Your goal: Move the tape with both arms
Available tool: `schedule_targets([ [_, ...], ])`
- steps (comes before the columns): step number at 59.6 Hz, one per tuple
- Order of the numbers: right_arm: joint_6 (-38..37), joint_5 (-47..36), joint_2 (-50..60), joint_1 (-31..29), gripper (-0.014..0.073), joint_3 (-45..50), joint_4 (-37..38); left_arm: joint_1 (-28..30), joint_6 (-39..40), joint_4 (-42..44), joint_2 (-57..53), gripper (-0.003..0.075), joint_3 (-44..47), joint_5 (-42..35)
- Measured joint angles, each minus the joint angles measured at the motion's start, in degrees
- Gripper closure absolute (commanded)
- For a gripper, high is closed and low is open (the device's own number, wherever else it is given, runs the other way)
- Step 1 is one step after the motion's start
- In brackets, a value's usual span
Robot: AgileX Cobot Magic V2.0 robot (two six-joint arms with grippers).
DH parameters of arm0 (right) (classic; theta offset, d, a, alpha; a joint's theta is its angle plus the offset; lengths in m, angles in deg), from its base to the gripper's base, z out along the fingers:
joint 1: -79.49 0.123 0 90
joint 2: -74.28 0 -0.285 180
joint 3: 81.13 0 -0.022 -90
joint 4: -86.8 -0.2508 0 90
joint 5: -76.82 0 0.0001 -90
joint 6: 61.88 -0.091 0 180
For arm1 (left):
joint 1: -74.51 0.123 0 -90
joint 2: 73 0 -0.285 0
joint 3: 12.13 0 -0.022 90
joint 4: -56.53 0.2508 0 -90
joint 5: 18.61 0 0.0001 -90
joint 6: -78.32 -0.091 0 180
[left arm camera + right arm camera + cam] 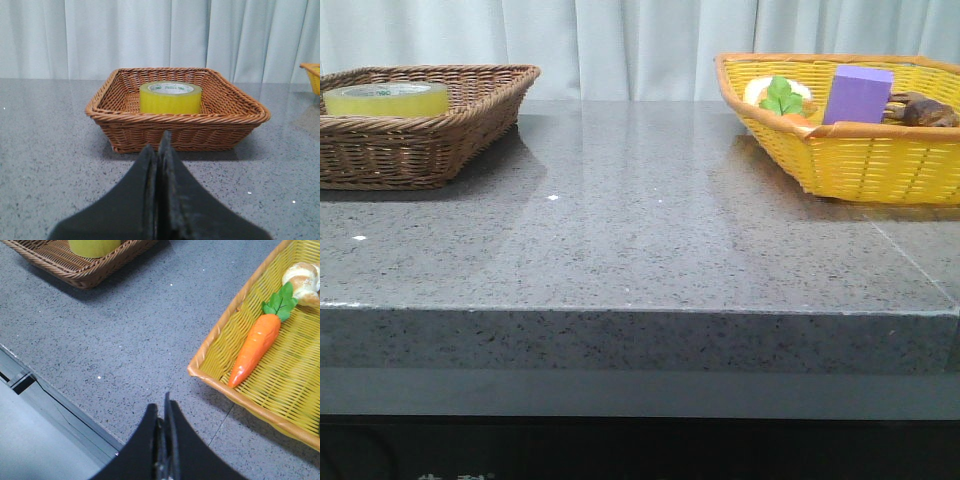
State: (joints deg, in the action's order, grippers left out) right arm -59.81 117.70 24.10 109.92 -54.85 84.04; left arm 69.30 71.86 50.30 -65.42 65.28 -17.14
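Observation:
The yellow tape roll [386, 98] lies flat in the brown wicker basket [440, 140] at the table's far left. In the left wrist view the tape [170, 98] shows its white core printed in green, inside the basket [177, 131]. My left gripper [159, 150] is shut and empty, short of the basket, pointing at it. My right gripper [162, 407] is shut and empty, over the table's front edge, apart from the yellow basket [235, 330]. A bit of the tape [92, 247] shows in the right wrist view. Neither arm shows in the front view.
A yellow wicker basket [860, 160] at the far right holds a purple block [858, 94], a toy carrot [256, 347] with green leaves, a pale bread-like piece [302, 276] and a brown object [923, 110]. Grey speckled tabletop [640, 220] lies between the baskets. White curtain behind.

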Motion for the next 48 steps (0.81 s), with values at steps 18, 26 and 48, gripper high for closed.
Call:
schedule_targets([
  [18, 0.0, 0.0, 0.0, 0.0, 0.0661, 0.0, 0.0, 0.0, 0.0, -1.2, 0.0, 0.0741, 0.0, -1.8],
  [26, 0.0, 0.0, 0.0, 0.0, 0.0661, 0.0, 0.0, 0.0, 0.0, -1.3, 0.0, 0.0741, 0.0, -1.8],
  [48, 0.0, 0.0, 0.0, 0.0, 0.0661, 0.0, 0.0, 0.0, 0.0, -1.3, 0.0, 0.0741, 0.0, -1.8],
])
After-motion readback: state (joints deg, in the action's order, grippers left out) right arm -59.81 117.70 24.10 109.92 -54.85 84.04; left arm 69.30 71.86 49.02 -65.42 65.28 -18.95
